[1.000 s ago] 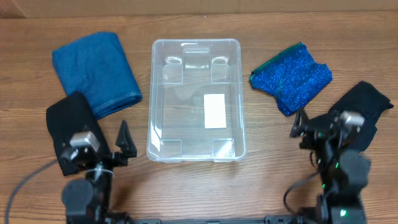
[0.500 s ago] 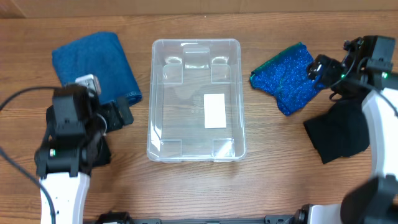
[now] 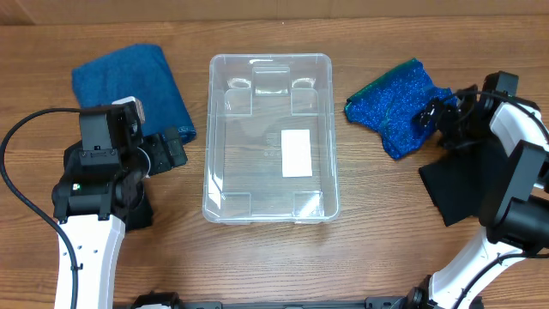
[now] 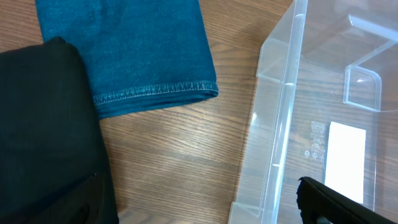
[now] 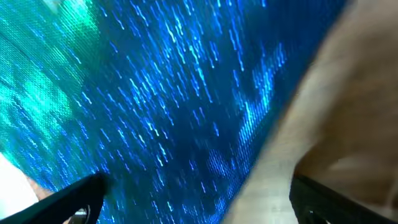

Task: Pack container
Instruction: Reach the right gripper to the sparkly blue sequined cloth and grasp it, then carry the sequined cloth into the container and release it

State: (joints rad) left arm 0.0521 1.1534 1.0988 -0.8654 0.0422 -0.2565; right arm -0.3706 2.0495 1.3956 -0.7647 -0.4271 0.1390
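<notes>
Where the left arm stands: blue denim cloth (image 3: pixel 129 90) at the far side, black cloth (image 4: pixel 43 124) nearer.
Left gripper (image 3: pixel 174 150): jaws wide apart, empty, near the container's left wall.
Container (image 3: pixel 249 172): middle of the table, open side up, long axis running near to far.
Label (image 3: pixel 297 153): white, blank, on the bottom, right of centre; small moulded marks beside it are unreadable.
Right gripper (image 3: pixel 431 116): jaws apart, empty, over the sparkly blue cloth (image 3: pixel 395 107).
Far right: second black cloth (image 3: pixel 459 193).

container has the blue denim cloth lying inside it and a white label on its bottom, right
No. The overhead view shows the blue denim cloth lying outside the container, off to its left. The white label is on its bottom, as you say.
</notes>
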